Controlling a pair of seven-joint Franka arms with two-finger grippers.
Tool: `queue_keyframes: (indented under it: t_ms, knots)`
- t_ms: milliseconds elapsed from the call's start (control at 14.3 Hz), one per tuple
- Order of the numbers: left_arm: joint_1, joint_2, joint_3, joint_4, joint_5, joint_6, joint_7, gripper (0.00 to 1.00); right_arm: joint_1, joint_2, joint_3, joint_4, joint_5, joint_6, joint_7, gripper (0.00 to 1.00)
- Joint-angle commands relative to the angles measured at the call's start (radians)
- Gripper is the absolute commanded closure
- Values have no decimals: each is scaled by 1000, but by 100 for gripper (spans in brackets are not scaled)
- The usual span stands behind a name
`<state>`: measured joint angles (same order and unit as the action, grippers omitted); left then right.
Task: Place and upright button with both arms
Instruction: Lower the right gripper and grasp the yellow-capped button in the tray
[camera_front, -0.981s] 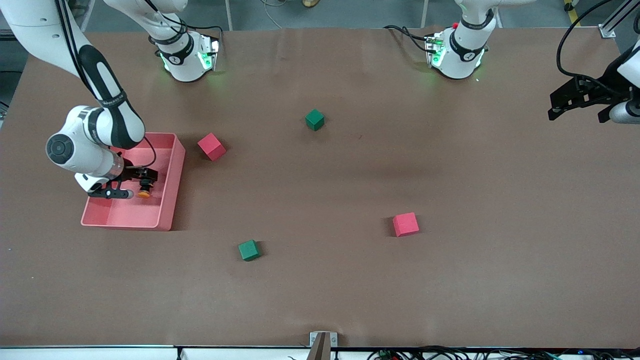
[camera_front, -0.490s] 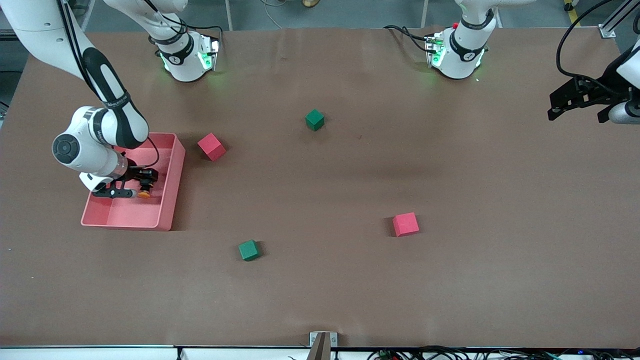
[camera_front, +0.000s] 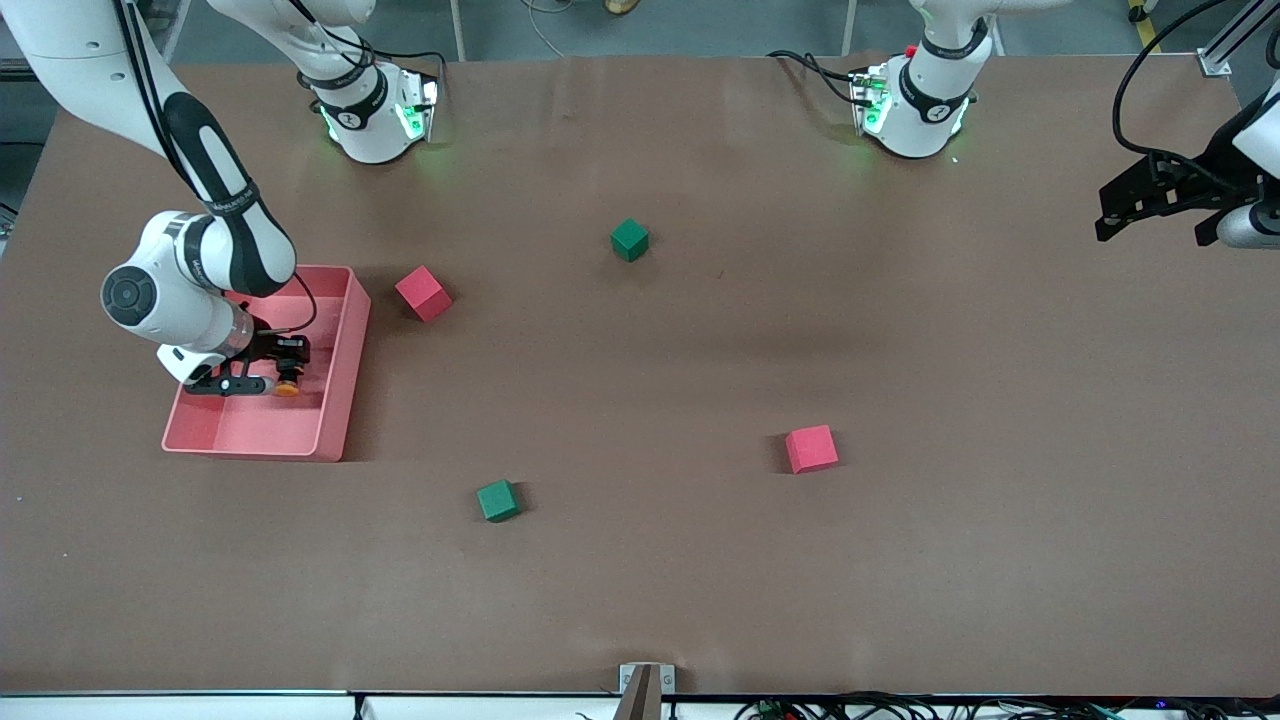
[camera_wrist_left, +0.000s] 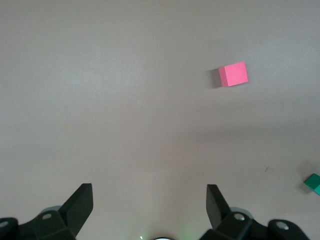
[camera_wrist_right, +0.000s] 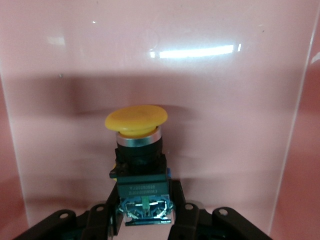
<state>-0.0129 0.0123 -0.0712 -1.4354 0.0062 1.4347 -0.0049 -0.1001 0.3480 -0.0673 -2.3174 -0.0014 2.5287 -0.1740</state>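
Up close, button (camera_wrist_right: 136, 150) silver-collared (yellow cap)

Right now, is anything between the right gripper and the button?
Nothing visible. The right gripper is already shut on the button inside the pink tray; its fingers flank the dark body. The left gripper waits, open, over the table's end.

The worktop (camera_front: 640, 560) wears a matt brown sheet, paper-like, with faint creases. The pink tray (camera_front: 340, 400) looks like glossy plastic; its floor mirrors a bright strip of light. The button (camera_wrist_right: 136, 121) has a smooth yellow plastic cap over a shiny metal ring and a dark plastic body. The arms' shells (camera_front: 165, 295) are glossy white. The cubes (camera_front: 811, 448) look matt.
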Motion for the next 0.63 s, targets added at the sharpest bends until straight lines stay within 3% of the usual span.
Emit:
queue_keyframes:
  t_ms: [0,210,561]
  knots:
    - [2,-25,-1,-23,6,9,0,0,-6,-15,4,-16,-9,2,-16,96]
    - [-1,-20,-1,-23,6,10,-4,0,6,-104,7,39,-9,-143,-15,97]
    - [1,-21,-1,-23,6,10,-7,0,75,-141,9,292,1,-489,34,97]
